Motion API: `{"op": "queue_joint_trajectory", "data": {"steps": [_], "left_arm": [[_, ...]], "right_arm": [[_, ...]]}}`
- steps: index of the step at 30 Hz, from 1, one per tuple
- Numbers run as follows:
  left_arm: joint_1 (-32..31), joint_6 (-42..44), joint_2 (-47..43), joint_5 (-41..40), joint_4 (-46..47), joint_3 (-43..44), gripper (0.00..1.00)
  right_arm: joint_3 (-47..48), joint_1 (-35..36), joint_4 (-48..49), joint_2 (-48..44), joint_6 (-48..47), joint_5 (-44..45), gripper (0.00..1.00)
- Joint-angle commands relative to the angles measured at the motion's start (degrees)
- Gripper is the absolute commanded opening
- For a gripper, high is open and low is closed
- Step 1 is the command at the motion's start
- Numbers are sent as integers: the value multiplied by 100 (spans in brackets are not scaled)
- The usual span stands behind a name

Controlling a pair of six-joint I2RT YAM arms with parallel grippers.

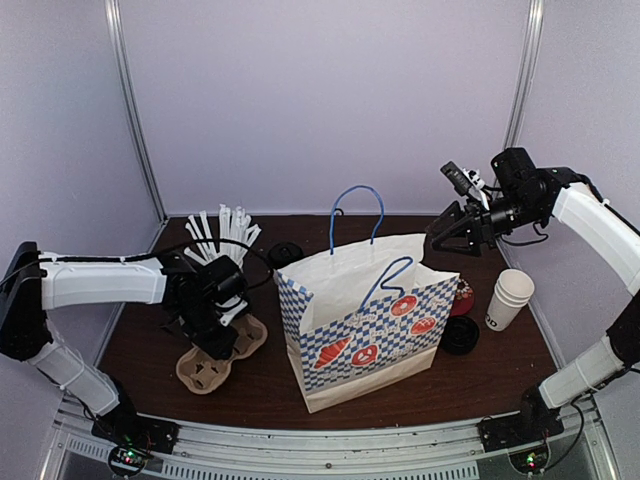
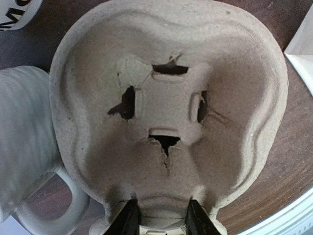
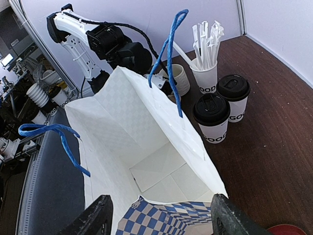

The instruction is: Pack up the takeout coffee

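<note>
Dark jaws of the left gripper (image 2: 164, 223) sit at the bottom of its wrist view, one on either side of the middle ridge of a pulp cup carrier (image 2: 166, 98); whether they pinch it I cannot tell. A cream mug (image 2: 29, 147) stands just beside the carrier. In the right wrist view the right gripper (image 3: 166, 216) hangs just off the right end of the paper bag (image 3: 137, 127), jaws spread wide with nothing between them. Two lidded coffee cups (image 3: 211, 117) stand upright on the tabletop (image 3: 274, 147) close together, just beside the bag's far-left side, with a straw cup (image 3: 205, 73) beyond them. From overhead only one black lid (image 1: 285, 252) shows behind the bag. These cups likely have thin, soft paper walls that dent under a hard squeeze, and slick plastic lids that could pop off. How full, and so how heavy, they are is hidden. The safest hold is probably a gentle one around the body just under the stiffer rolled rim, keeping the cup upright.
</note>
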Motion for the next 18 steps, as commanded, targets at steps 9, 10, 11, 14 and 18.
{"op": "queue_joint_trajectory", "data": {"steps": [9,10,11,14,18], "left_arm": [[16,77,-1078,595,-658,1248,28],[14,103,-1128,613,-723,1392,28],[14,131,-1171,606,-801,1534,29],[6,212,-1274,540,-1022,1962,29],[5,361,-1432,336,-1343,2512,29]], "right_arm": [[902,-38,-586,92,-300,407,72],[1064,-38,-653,156,-316,418,72],[1209,-38,-692,219,-305,411,72],[1593,122,-687,467,-164,511,74],[2297,638,-1110,947,-308,864,78]]}}
